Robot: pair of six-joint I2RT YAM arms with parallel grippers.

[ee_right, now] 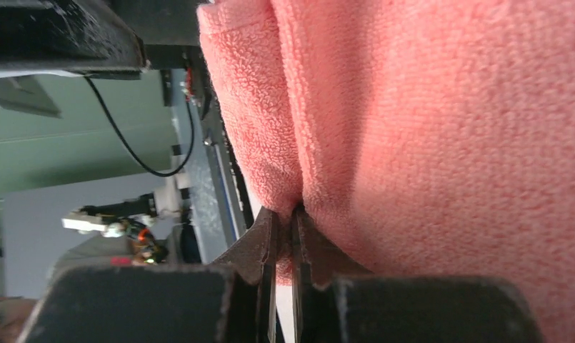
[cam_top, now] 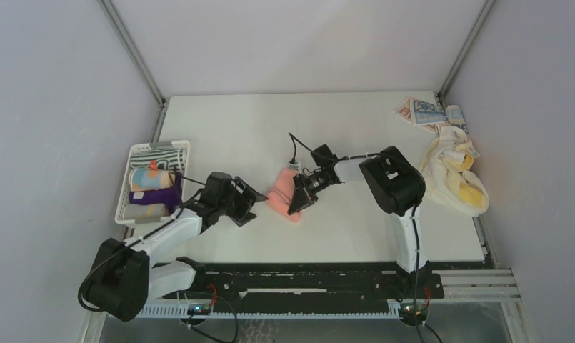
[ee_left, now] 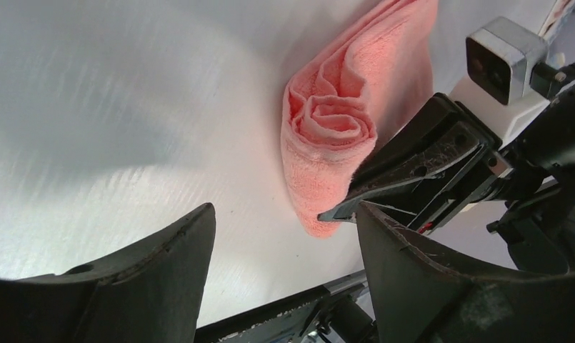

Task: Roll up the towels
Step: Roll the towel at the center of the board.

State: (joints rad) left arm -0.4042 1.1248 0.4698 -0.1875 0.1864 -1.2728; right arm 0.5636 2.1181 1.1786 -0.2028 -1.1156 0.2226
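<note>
A salmon-pink towel lies rolled on the table's middle; its spiral end shows in the left wrist view. My right gripper is shut on a fold of this towel, its jaws pinched tight on the cloth. My left gripper is open and empty just left of the roll, its fingers apart above the table. Rolled towels, striped, blue with orange, and purple, sit in the basket. A cream-yellow towel and a blue-printed one lie at the right.
The white slotted basket stands at the table's left edge. Grey walls close in on three sides. The arms' black base rail runs along the near edge.
</note>
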